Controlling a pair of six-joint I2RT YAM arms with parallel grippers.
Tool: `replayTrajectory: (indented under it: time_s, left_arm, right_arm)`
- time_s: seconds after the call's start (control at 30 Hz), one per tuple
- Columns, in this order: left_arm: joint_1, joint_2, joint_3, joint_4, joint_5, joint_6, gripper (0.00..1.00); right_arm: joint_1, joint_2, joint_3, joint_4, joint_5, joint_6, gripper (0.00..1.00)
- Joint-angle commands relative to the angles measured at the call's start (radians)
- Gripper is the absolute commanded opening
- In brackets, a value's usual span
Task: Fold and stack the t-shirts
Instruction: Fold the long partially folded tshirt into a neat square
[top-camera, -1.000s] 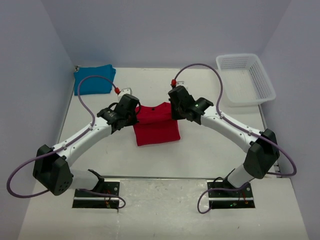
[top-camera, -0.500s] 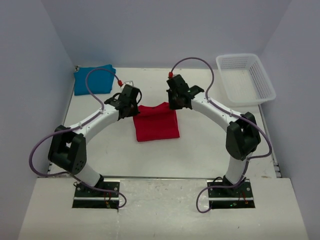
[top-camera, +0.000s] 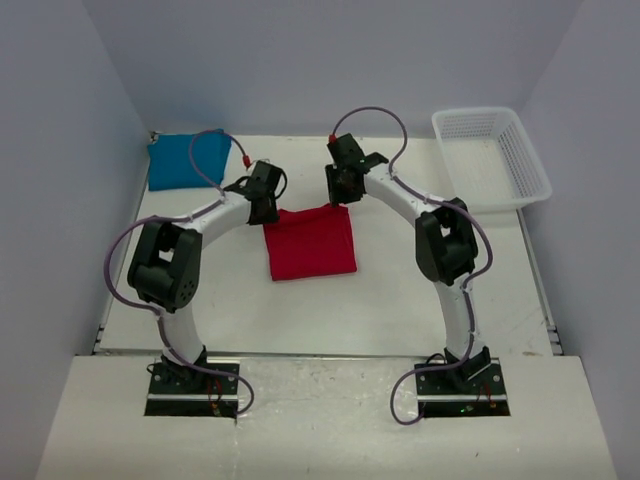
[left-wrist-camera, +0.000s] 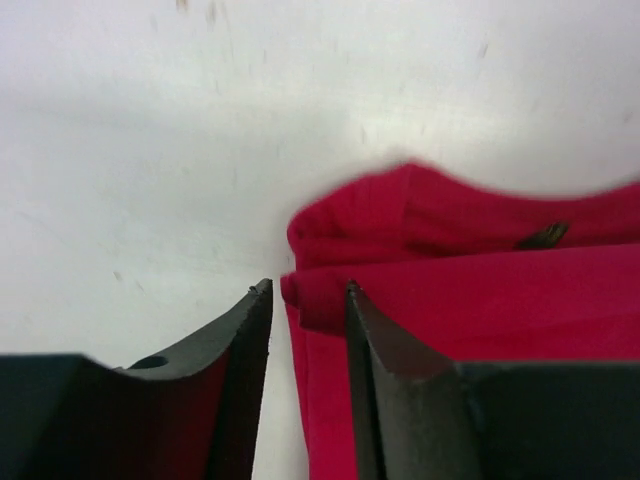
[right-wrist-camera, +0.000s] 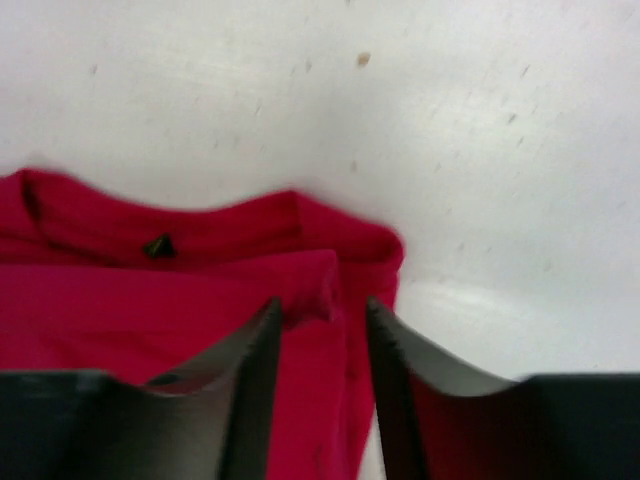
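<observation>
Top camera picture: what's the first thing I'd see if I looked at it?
The bright red t-shirt, folded in the middle of the white table, jumps out first. The left arm and right arm arch over it, jaws slightly apart at its far corners. A folded teal-blue t-shirt lies far left, a white basket far right.

Open table (top-camera: 400, 300) lies nearer than the red t-shirt (top-camera: 310, 245); the basket (top-camera: 490, 160) and teal t-shirt (top-camera: 185, 160) fill the far corners.
</observation>
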Motion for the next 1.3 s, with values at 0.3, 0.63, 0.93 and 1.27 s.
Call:
replayTrajectory:
  time_s: [0.3,0.63,0.93,1.27]
  left_arm:
    - [0.016,-0.112,0.24,-0.012,0.007,0.106,0.54]
    - [-0.033,-0.215,-0.119,0.228,0.414,0.043,0.0]
    - [-0.025,-0.12,-0.058,0.175,0.262,0.089,0.0]
    - [0.002,0.012,0.013,0.152,0.164,0.114,0.0]
  right_arm:
    - [-0.084,-0.189,0.052,-0.093,0.092,-0.066,0.51]
    - [-0.081,-0.371,-0.381,0.187,-0.559,0.087,0.0]
    - [-0.083,-0.098,-0.123,0.051,-0.567,0.053,0.0]
    - [-0.091,0.071,0.023,-0.063,-0.44,0.107,0.0]
